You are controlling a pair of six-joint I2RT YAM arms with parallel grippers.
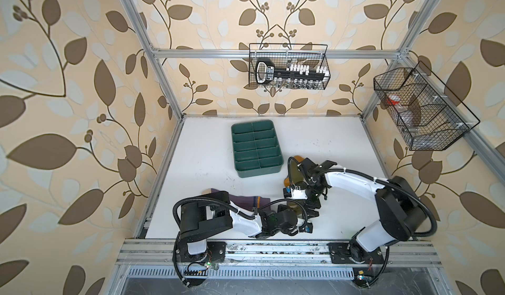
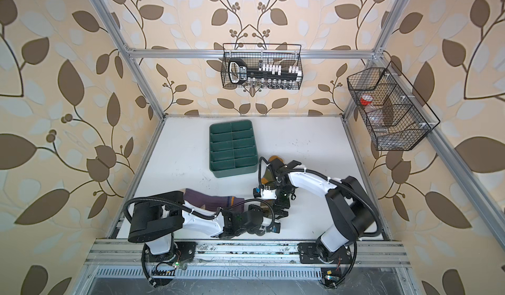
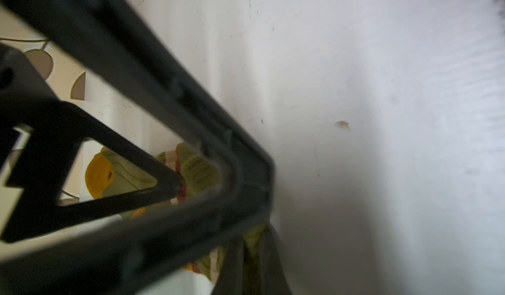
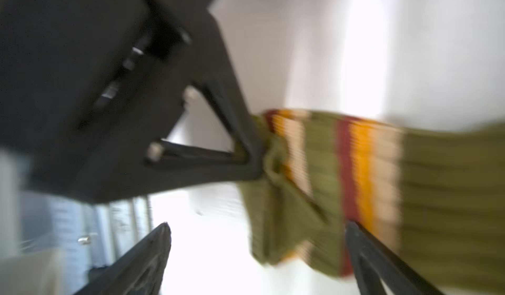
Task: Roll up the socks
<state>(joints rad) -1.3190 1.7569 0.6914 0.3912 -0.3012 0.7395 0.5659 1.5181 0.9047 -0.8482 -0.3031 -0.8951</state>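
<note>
Firmly, left claw (image 4: 255, 154) pinches ribbed olive sock (image 4: 437, 184); right claw (image 4: 258, 224) spread.

Both top views bright and sharp, wide-angle bending at the edges, soft shadows on white table (image 1: 207, 154). Right wrist view motion-blurred, olive sock (image 4: 437, 184) smeared, blown-out glare lower centre. Left wrist view: foreground out of focus.

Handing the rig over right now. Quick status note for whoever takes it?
Left end effector: shut on the olive sock at its cuff edge.
Right end effector: open at the striped cuff, gripping nothing.
The olive sock runs from beside the green tray toward front centre.
The purple sock lies flat on the table, left of centre.
Done: nothing rolled yet. Left: roll both socks.
</note>
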